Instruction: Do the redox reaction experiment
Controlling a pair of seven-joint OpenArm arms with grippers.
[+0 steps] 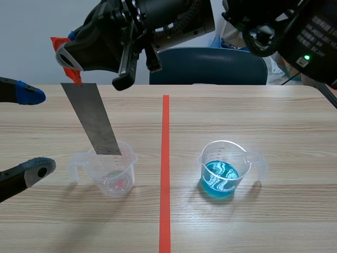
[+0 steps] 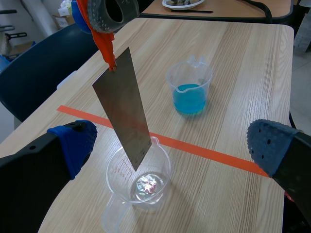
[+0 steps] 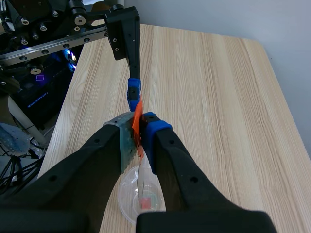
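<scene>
One metal strip (image 1: 95, 121), tip in clear beaker (image 1: 113, 179)

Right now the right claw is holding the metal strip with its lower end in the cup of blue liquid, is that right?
Not quite. The right claw holds the metal strip, but its lower end is in the clear cup, not the cup of blue liquid, which stands across the red line. The scene view shows it.
</scene>
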